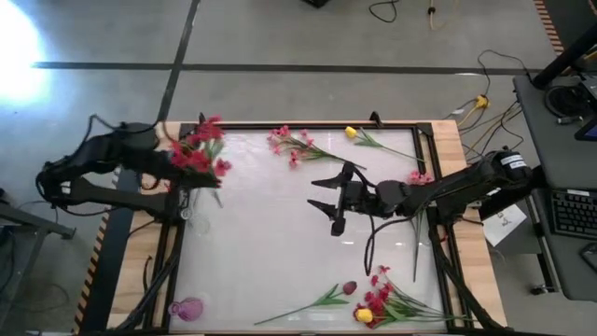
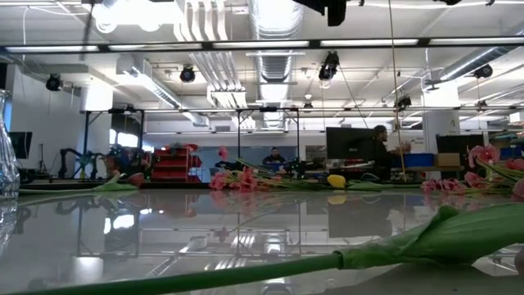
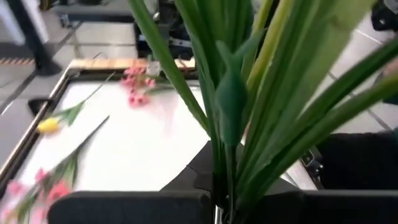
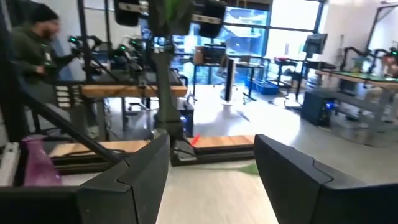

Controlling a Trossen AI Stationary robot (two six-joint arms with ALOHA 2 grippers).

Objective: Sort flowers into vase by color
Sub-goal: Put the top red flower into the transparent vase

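Observation:
My left gripper (image 1: pixel 185 168) is at the table's far left, shut on a bunch of red flowers (image 1: pixel 198 152) with green stems and leaves (image 3: pixel 236 93). A clear glass vase (image 1: pixel 198 217) stands just on its near side and shows at the low view's left edge (image 2: pixel 5 147). My right gripper (image 1: pixel 333 203) hangs open and empty over the table's middle (image 4: pixel 211 180). Lying on the table are a pink spray (image 1: pixel 294 145), a yellow tulip (image 1: pixel 353 133), another pink spray (image 1: pixel 420 177), a dark red bud (image 1: pixel 349 287) and a red cluster with a yellow bud (image 1: pixel 378 303). My left gripper pinches several green stems (image 3: pixel 225 186) of the red bunch together between its fingers. The gripper's own body hides the exact place of contact. The bunch is lifted clear of the table, with the red blossoms beside and above the gripper.
A pink vase (image 1: pixel 187 308) stands at the near left corner and also shows in the right wrist view (image 4: pixel 38 163). A black frame (image 1: pixel 424 140) rims the white table top. A long green stem (image 2: pixel 393 250) lies close to the low camera. People are in the room beyond.

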